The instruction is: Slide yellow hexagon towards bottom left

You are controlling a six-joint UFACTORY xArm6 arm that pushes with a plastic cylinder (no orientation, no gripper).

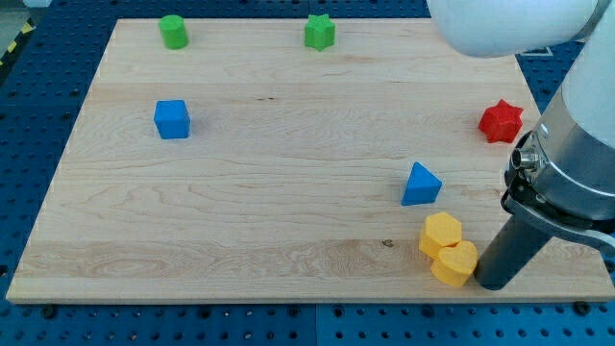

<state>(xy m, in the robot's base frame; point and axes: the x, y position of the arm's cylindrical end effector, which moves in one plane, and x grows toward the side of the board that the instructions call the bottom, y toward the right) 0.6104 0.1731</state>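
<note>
The yellow hexagon (pixel 440 234) lies near the board's bottom right, touching a second yellow block (pixel 455 263) of rounded, heart-like shape just below and to its right. My tip (pixel 489 284) stands right beside that second yellow block, on its right side, close to the board's bottom edge. The tip is to the lower right of the hexagon, with the other yellow block between them.
A blue triangle (pixel 420 185) sits just above the hexagon. A red star (pixel 501 122) is at the right edge. A blue cube (pixel 172 119) is at the left. A green cylinder (pixel 174 32) and a green star (pixel 319 33) are along the top. The wooden board (pixel 269 192) rests on a blue perforated table.
</note>
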